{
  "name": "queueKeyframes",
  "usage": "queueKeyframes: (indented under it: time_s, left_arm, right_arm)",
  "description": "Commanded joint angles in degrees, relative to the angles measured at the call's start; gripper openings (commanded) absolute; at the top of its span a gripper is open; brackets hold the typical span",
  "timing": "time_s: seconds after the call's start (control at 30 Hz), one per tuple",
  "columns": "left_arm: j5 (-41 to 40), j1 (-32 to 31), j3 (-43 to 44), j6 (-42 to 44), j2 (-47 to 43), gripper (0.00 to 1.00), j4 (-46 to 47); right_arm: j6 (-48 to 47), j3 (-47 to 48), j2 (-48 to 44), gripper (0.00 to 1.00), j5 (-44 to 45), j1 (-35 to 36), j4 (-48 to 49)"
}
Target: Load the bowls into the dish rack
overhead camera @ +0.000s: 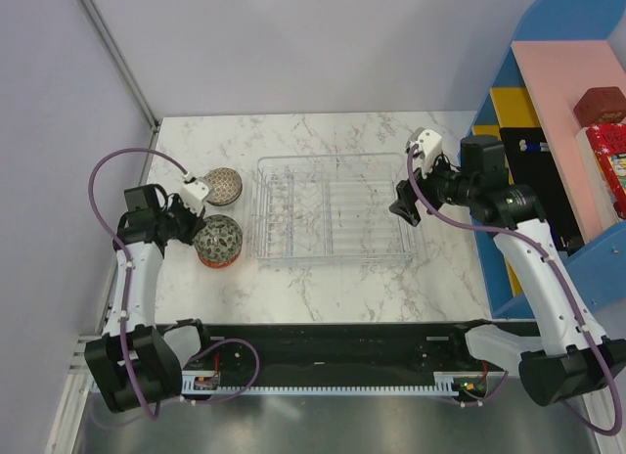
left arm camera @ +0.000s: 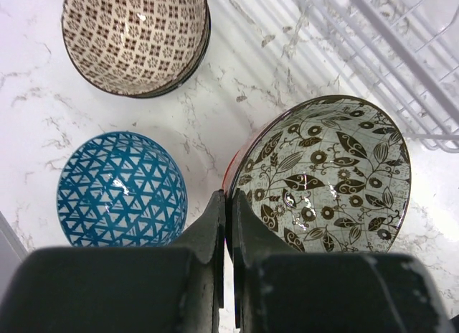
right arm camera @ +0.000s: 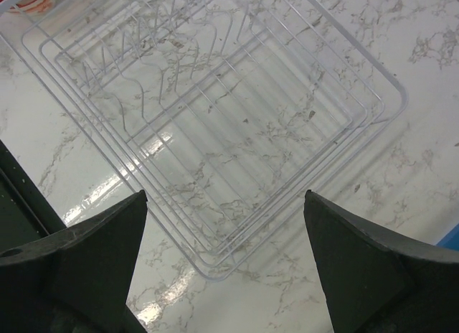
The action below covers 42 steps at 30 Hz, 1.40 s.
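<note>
1. The left hand (left arm camera: 228,207) was clenched, its two fingers pinched on the near rim of the floral bowl (left arm camera: 323,175), which was held up off the desk (overhead camera: 342,297) with its opening facing up.
2. Just to the left of that hand's fingers stood the blue bowl (left arm camera: 122,189), close beside the floral bowl. Ahead of the hand and to its left was the lattice bowl (left arm camera: 136,39), apart from both.
3. The dish rack (overhead camera: 260,209) lay ahead of the left hand and to its right, near the floral bowl but not touching it. No bowl could be seen in it.
4. The right hand (right arm camera: 225,200) hung above the rack's far side with its fingers spread wide, grasping nothing. The rack's ribs lay directly below and ahead of it.
5. The step in hand looked like the pick-up of the first bowl: the grip was made, the lift already under way.
6. The next move would likely call for raising the bowl higher by its rim, clear of the blue bowl, then carrying it rightward over the rack's raised edge and tipping it between the ribs. A rim pinch lets a bowl swing, so a slow lift seemed wise.
</note>
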Motion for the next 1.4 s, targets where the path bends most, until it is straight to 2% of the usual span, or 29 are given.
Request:
queueKeyframes:
  time_s: [0.0, 0.13, 0.27, 0.33, 0.37, 0.47, 0.6, 0.8, 0.93, 1.1, 1.37]
  left_arm:
    - [6.29, 0.18, 5.39, -2.57, -3.24, 0.02, -1.76]
    - [10.93, 0.09, 8.9, -6.43, -3.25, 0.02, -1.94]
    - [22.69, -0.26, 13.56, -11.52, 0.35, 0.02, -1.07]
    - [25.09, -2.09, 16.1, -15.21, 2.81, 0.02, 0.77]
    - [25.36, -2.97, 16.46, -16.79, 3.26, 0.02, 4.79]
    - [24.4, -7.28, 15.86, -22.77, 4.05, 0.02, 13.75]
    - [22.03, -16.57, 15.59, -25.33, 6.07, 0.02, 19.31]
    - [24.3, -22.93, 17.86, -29.28, 12.74, 0.02, 24.77]
    - [24.04, -24.78, 18.58, -30.95, 16.7, 0.02, 29.43]
    - [27.55, -26.45, 23.4, -34.03, 23.2, 0.02, 29.88]
    - [27.3, -29.87, 26.49, -35.97, 25.58, 0.02, 29.44]
  right_arm:
    - [5.18, 4.08, 2.26, 0.98, -3.85, 0.28, 3.53]
    - [10.63, 2.77, 2.44, 0.98, -8.06, 0.28, 10.8]
    - [20.45, 1.98, 3.93, 0.98, -13.86, 0.28, 18.98]
    - [25.39, 1.89, 6.55, 0.98, -17.29, 0.28, 24.5]
    - [30.8, 1.89, 7.79, 0.98, -18.52, 0.28, 26.37]
    - [37.86, 2.24, 13.58, 0.98, -23.44, 0.28, 32.96]
    - [46.48, 2.33, 21.75, 0.98, -29.15, 0.28, 39.2]
    - [55.8, 0.57, 27.66, 0.97, -36.37, 0.37, 48.87]
    - [57.66, -1.27, 29.42, 0.97, -37.78, 0.63, 51.35]
    - [56.7, -2.59, 31.7, 0.96, -38.92, 1.42, 51.52]
    - [57.31, -3.56, 34.34, 0.96, -38.92, 3.36, 52.4]
